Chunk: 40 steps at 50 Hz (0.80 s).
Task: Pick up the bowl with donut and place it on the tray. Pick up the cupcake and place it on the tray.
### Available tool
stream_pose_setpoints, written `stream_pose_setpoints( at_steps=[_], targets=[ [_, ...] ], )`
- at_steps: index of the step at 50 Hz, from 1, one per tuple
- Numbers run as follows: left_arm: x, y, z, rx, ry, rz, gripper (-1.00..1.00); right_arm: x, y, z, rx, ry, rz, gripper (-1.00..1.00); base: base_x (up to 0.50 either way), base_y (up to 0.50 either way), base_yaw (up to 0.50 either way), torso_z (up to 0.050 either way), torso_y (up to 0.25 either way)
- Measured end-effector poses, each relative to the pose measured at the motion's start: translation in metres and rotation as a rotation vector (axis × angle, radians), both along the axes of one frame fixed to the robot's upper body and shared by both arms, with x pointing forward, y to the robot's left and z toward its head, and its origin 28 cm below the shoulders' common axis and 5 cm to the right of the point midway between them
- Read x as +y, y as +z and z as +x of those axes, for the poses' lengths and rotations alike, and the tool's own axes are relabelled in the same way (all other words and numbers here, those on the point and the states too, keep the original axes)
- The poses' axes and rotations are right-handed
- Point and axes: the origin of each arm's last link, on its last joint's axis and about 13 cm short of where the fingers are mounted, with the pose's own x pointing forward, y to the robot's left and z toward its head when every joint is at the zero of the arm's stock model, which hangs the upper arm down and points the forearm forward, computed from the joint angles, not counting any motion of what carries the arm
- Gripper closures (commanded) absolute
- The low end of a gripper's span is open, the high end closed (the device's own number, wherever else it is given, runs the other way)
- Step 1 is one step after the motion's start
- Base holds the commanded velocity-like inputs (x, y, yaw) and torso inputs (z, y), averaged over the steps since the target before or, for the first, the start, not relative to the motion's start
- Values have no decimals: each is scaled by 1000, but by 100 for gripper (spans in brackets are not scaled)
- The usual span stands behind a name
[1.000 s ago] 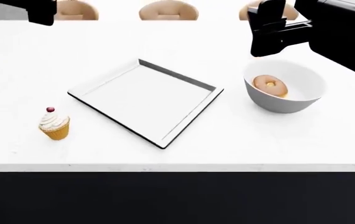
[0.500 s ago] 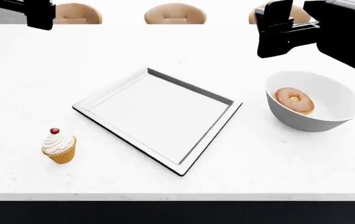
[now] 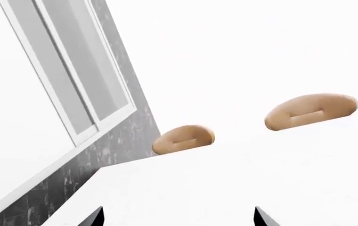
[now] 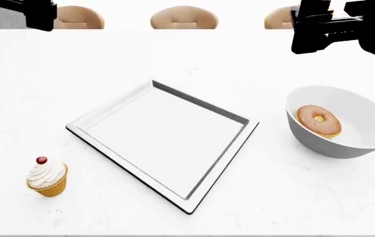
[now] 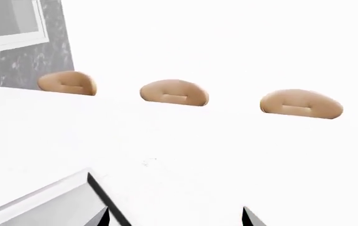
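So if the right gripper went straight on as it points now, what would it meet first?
Probably the bare tabletop beyond the tray's corner; the chairs lie past its far edge. Depth is unclear.

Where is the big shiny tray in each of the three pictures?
Head view: the tray lies mid-table, between the cupcake and the bowl.
Right wrist view: only one corner of the tray shows, at the lower left edge of the picture.
Left wrist view: not in it.
Shared landmark: the tan chair backs behind the table's far edge.
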Motion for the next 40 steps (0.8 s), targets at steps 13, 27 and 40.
stream_pose_setpoints(
  at_steps=[13, 27, 40],
  targets=[
    [0, 10, -12, -18, 15, 12, -100, -31, 44, -36, 213, -148, -6, -100, 0, 0, 0, 0, 0],
    [0, 14, -19, -26, 25, 15, -100, -67, 56, -62, 390, -317, 81, -100, 0, 0, 0, 0, 0],
    [0, 15, -20, -26, 29, 15, -100, -94, 46, -68, 452, -463, 186, -100, 0, 0, 0, 0, 0]
  ],
)
